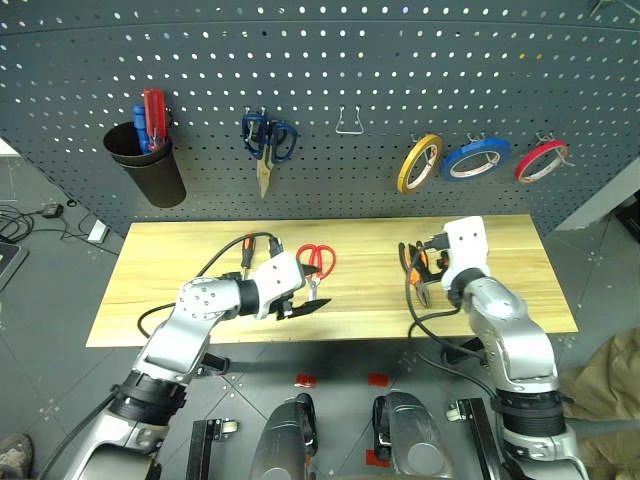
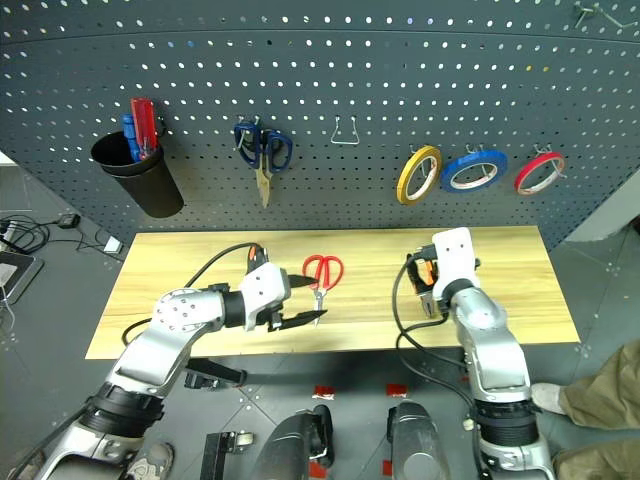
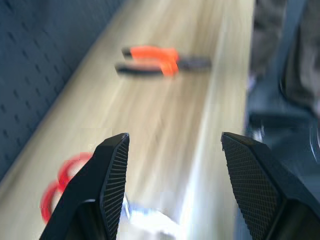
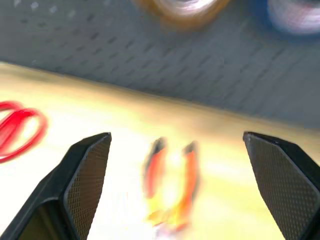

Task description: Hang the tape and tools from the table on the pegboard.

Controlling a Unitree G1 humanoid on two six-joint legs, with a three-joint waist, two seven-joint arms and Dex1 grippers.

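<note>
While the blue tape (image 1: 476, 159) already hangs on the pegboard (image 1: 330, 60), red-handled scissors (image 1: 314, 264), pliers (image 1: 420, 268) and a screwdriver (image 1: 247, 255) lie near the table's (image 1: 180, 290) back edge. The left gripper (image 3: 172, 192) is part open and the right gripper (image 4: 177, 187) gapes wide, both holding nothing. A black cup (image 1: 150, 165) holds red and blue screwdrivers (image 1: 149, 118).

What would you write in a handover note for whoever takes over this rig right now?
Left claw: open, empty, beside the red-handled scissors.
Right claw: open, empty, above the pliers.
Done: blue tape hangs on the pegboard.
Left: scissors, pliers and screwdriver lie on the table; hang each.
</note>
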